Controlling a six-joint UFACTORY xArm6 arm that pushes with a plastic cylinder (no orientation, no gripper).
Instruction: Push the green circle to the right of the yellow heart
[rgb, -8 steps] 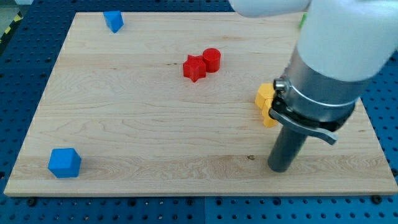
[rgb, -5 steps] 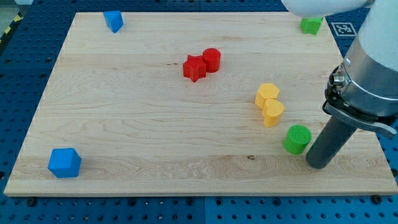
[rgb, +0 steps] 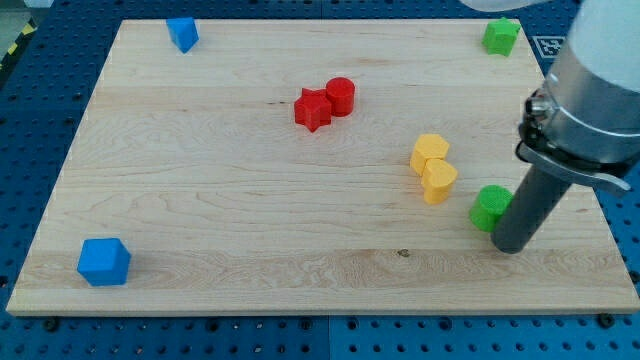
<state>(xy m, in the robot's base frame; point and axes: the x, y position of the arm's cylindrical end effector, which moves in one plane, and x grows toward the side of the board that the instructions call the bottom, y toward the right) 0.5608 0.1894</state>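
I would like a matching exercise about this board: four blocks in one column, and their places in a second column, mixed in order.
Blocks:
1. green circle
2. yellow heart
3. red star
4. blue cube

Places:
A. near the view's bottom left corner
B. touching the red cylinder, on its left
C. just left of my tip, against the rod
D. directly below the other yellow block, touching it

Pairs: 1-C, 2-D, 3-B, 4-A

single raised view, angled down across the wooden board (rgb: 250, 220), whole board visible
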